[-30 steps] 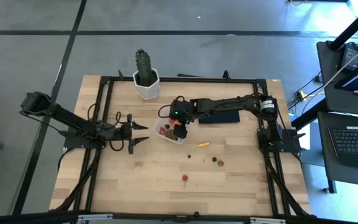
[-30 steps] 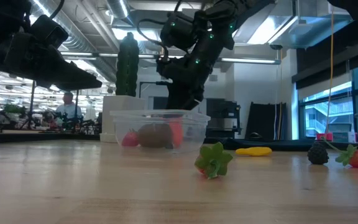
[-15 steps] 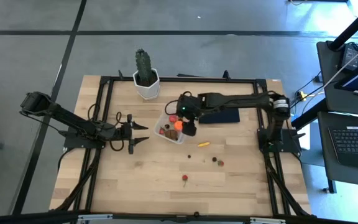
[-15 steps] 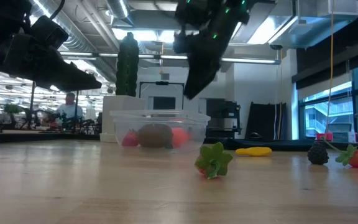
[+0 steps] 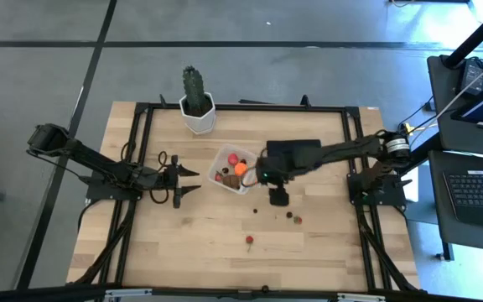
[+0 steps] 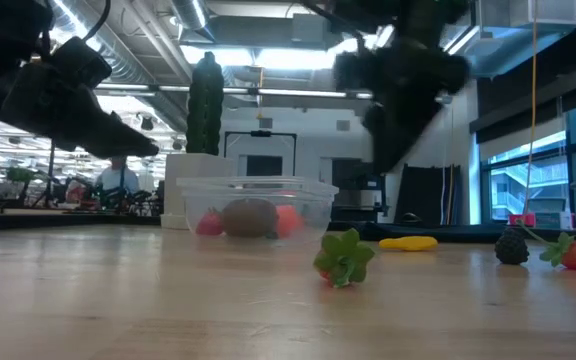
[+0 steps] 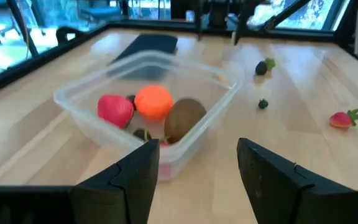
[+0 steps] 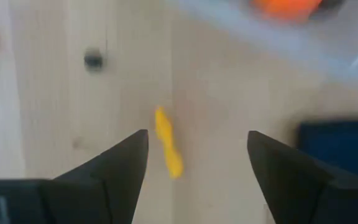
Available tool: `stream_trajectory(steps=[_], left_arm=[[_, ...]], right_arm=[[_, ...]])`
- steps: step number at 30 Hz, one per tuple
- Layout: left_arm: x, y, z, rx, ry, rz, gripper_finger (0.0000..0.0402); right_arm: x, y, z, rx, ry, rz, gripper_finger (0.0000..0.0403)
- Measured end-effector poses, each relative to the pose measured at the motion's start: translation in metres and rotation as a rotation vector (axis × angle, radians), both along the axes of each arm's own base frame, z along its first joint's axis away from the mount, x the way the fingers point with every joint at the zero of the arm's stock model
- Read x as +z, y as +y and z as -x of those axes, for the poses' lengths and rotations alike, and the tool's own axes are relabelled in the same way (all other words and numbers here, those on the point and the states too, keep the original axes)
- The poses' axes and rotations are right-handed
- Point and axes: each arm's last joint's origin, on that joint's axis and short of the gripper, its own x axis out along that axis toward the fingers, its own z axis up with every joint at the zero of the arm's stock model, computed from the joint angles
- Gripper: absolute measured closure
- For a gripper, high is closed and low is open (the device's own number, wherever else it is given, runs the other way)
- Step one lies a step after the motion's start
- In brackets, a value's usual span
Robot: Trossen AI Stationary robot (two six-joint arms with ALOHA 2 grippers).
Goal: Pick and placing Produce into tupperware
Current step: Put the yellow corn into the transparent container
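Nearest me on the table (image 5: 183, 243) I see a red strawberry (image 5: 248, 241) alone at six o'clock, then two dark berries (image 5: 293, 217) just beyond it toward four. My right gripper (image 5: 279, 197) hangs above the yellow sliver (image 8: 167, 149), fingers spread wide and empty, the sliver lying between them in the wrist view; from overhead the gripper hides it. The tupperware (image 5: 234, 169) sits at ten o'clock from that gripper, holding an orange ball (image 7: 153, 101), a red piece (image 7: 115, 110) and a brown lump (image 7: 184, 118). My left gripper (image 5: 182, 181) waits at nine o'clock of the tupperware, fingers apart. Farthest, the cactus pot (image 5: 197, 113) at twelve and a dark navy rectangle (image 5: 296, 148), partly covered by my right arm.
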Motion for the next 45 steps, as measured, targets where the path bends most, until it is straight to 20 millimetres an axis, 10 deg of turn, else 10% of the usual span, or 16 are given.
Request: stream_trajectory(steps=[13,45], left_arm=[[-0.002,0.0,0.001,0.004,0.016,0.01,0.0193],[-0.002,0.0,0.001,0.003,0.015,0.003,0.0193]], right_arm=[[-0.064,0.009,0.031,-0.019,-0.08,0.005,0.0127],[-0.088,0.009,0.03,0.006,-0.018,0.015,0.0263]])
